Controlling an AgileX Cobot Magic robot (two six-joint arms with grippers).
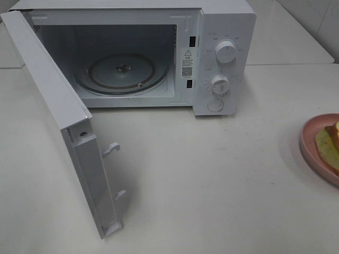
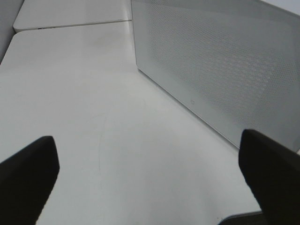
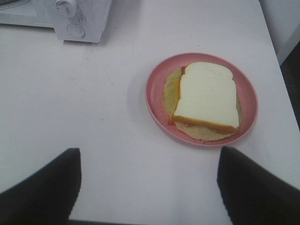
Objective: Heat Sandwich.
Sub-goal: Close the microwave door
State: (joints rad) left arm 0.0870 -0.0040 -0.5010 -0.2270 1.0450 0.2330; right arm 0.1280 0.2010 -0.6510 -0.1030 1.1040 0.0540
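Microwave (image 1: 132, 53) stands with door (image 1: 53, 116) swung wide, turntable (image 1: 122, 74) bare. Pink plate (image 3: 157, 101) sits on the table (image 1: 212, 180) well off to the microwave's right, carrying the sandwich (image 3: 206, 96). Right gripper (image 3: 149, 185), jaws apart and empty, hangs near the plate with the sandwich straight ahead; clearly the nearer arm. Left gripper (image 2: 150, 180), jaws wide and empty, is beside the door.

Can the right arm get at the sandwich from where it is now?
Probably yes. The right gripper is open above bare table, and the sandwich lies uncovered on the pink plate just ahead of it, with nothing between them.
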